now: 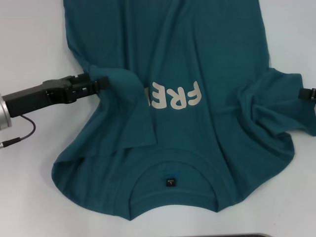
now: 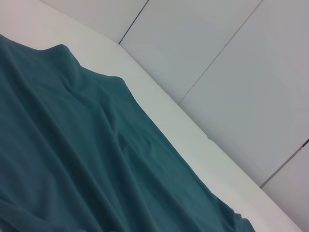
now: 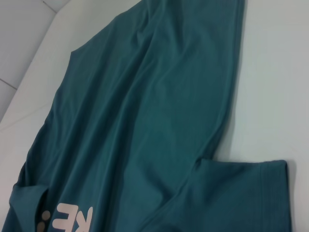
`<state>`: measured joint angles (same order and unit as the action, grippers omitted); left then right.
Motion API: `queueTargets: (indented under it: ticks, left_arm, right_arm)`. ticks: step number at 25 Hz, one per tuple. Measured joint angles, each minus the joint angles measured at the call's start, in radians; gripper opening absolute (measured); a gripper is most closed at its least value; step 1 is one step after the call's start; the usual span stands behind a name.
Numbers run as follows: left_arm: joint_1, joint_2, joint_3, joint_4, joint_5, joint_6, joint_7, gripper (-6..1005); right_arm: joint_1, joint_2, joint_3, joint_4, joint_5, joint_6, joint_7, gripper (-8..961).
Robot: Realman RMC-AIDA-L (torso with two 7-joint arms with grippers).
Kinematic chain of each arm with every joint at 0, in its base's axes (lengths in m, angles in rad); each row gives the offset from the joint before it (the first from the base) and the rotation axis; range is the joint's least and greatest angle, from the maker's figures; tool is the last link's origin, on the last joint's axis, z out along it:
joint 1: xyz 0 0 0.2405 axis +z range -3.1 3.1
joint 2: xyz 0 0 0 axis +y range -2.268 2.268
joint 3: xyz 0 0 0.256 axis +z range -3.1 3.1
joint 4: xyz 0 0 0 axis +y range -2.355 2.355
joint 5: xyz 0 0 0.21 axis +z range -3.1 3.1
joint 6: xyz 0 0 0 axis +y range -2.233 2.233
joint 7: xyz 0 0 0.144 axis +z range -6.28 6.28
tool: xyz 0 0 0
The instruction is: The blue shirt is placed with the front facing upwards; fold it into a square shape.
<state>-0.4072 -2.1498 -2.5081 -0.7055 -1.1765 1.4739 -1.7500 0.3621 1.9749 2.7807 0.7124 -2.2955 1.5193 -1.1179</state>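
On the white table (image 1: 29, 49) the shirt (image 1: 197, 54) lies front up, collar and its black label (image 1: 170, 182) at the near edge, hem running off the far side of the head view. The white letters (image 1: 180, 96) read upside down from here, and the last of them is covered by cloth.

Left gripper (image 1: 101, 82) sits at the shirt's left edge, level with the chest, its fingers clamped on a bunch of fabric that is drawn inward over the body; the left sleeve region is already lying as a loose flap toward the lettering. Right gripper (image 1: 308, 94) shows only as a black tip at the right edge, touching the right sleeve (image 1: 281, 106); I cannot tell whether its fingers are apart or together.

The step in hand looks like folding the left side over toward the middle. To do it well, the pinch should carry across low and level, so the flap lands flat rather than rumpled as it now is near the collar. The fold line ought to run straight from shoulder to hem, parallel to the side seam. Dragging risks pulling the whole shirt rightward, since cotton slides on this smooth top; lifting slightly first would help. Release only once the cloth lies down.
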Motion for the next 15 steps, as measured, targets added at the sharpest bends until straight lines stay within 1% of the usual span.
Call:
queueTargets:
  ticks: [10, 15]
  left_arm:
    - [-0.003, -0.001, 0.0, 0.001, 0.0, 0.004, 0.0, 891]
    - [-0.002, -0.001, 0.0, 0.001, 0.0, -0.001, 0.0, 891]
  right_arm:
    - [0.013, 0.005, -0.001, 0.0, 0.0, -0.011, -0.006, 772]
    - [-0.003, -0.001, -0.001, 0.001, 0.0, -0.011, -0.001, 763]
